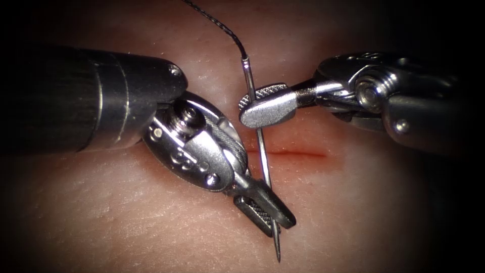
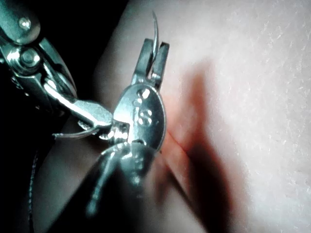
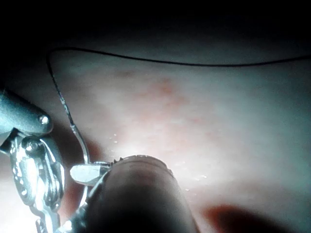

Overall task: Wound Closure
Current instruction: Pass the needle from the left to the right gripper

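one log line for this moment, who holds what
left tool: shut on needle near tip | right tool: shut on needle near thread end | needle: above cut, not in tissue

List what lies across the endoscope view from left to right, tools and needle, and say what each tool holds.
Left tool, jaws shut on the needle near its tip → needle, held above the tissue, not in it, thread trailing from its rear end → right tool, jaws shut on the needle near its rear end.

Thread cut off at the endoscope view's top edge.
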